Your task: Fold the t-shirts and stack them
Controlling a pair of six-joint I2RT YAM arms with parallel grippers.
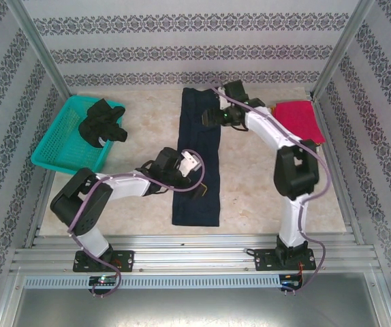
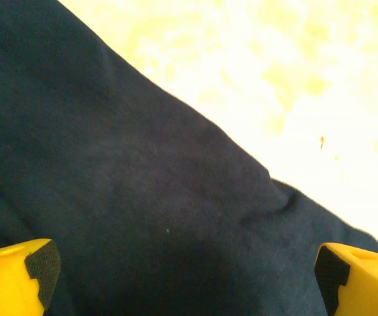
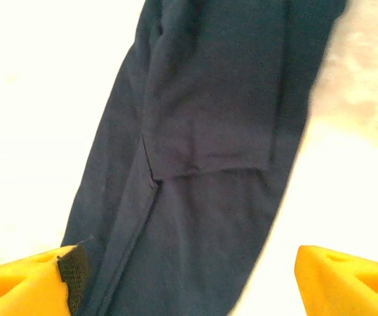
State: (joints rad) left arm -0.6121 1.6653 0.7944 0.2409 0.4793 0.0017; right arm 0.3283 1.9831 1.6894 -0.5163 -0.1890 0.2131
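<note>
Judging the risks, the surface (image 1: 270,197) comes first: it looks smooth, so cloth may slide rather than crease when dragged. The navy shirt (image 1: 197,204) lies at its centre as a long narrow strip running from 12 to 6 o'clock, with a tucked sleeve showing on top in the right wrist view. That strip probably needs folding end over end. If only the top layer is pinched, the side folds would likely fall open, and uneven lifting by the two arms would skew it. The basket (image 1: 56,146) at 10 o'clock holds the black shirt (image 1: 103,122), bunched, and its mesh could snag cloth on the way out. The red shirt (image 1: 298,119) lies at 2 o'clock, close beside the right arm, which could brush it askew. The left end effector (image 1: 193,167) hovers over the strip's 6 o'clock half, jaws spread and empty. The right end effector (image 1: 211,118) is over its 12 o'clock half, likewise spread and holding nothing.
</note>
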